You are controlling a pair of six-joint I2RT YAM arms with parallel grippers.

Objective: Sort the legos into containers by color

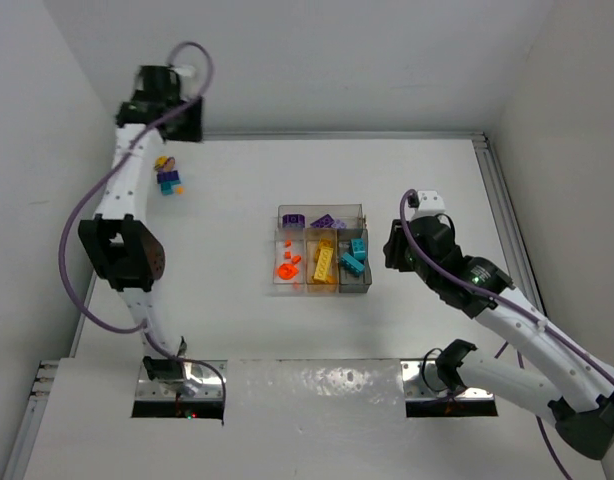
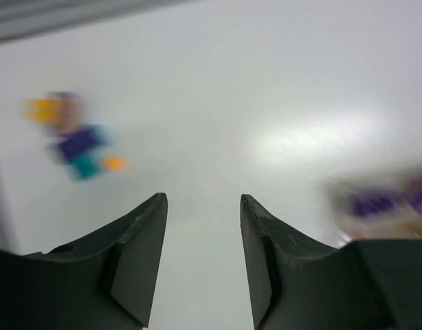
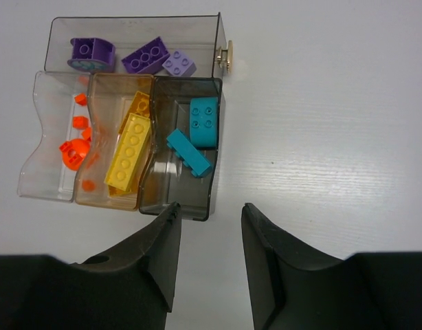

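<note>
Your left gripper [image 2: 202, 201] is the nearer one, jaws partly open and holding nothing. The loose bricks [image 2: 77, 144] sit on the table [image 2: 266, 82] ahead and left of it, well apart from the tray [image 1: 322, 207]. Blur hides their long axis. Your right gripper [image 3: 209, 210] gapes empty just short of the tray.

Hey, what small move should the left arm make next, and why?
Probably swing the left gripper toward the brick cluster and lower over it: its jaws are open and empty, and that cluster lies on the table outside the tray, off-centre in its wrist view.
</note>
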